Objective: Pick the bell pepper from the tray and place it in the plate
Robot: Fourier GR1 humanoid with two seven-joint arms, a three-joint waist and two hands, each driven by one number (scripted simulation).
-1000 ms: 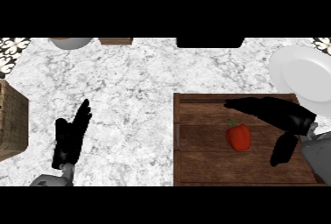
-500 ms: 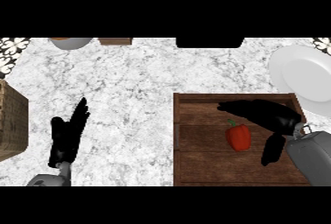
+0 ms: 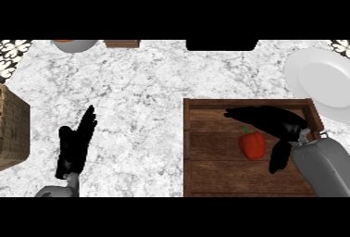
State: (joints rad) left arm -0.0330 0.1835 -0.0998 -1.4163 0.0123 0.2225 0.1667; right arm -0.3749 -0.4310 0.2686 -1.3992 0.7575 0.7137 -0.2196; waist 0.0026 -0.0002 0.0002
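- Surface (image 3: 143, 88): marble-patterned top, white with grey veining, flat and matte.
- Tray (image 3: 212, 178): dark brown wood, rectangular, plank seams running across its floor, raised rim on the far and left sides. Its near edge is cut off at the bottom of the view.
- Bell pepper (image 3: 252, 144): red, glossy, blocky and slightly tapered, short green stem at its far end. Lies on the tray floor, about midway between the tray's left and right sides.
- Right robot hand (image 3: 277, 121): black, over the tray, fingers spread and reaching leftward just beyond the pepper's stem, thumb hanging down to the pepper's right. The pepper sits in the gap between fingers and thumb; cannot tell whether any part touches it. Nothing is pinched.
- Right forearm (image 3: 321, 166): grey, smooth, rounded, entering from the lower right and covering the tray's right rim there.
- Plate (image 3: 321, 81): white, round, shallow with a broad rim, on the surface just beyond the tray's far right corner; its right side is cut off by the edge.
- Left robot hand (image 3: 74, 146): black, fingers straight and pressed together, pointing away, resting at lower left on the bare surface, well apart from the tray.
- Wicker basket (image 3: 12, 127): woven tan weave, at the left edge, mostly cut off.
- Grey bowl (image 3: 74, 45): at the far edge, only its near curve shows.
- Small wooden block (image 3: 121, 44) beside the bowl, too cropped to identify.
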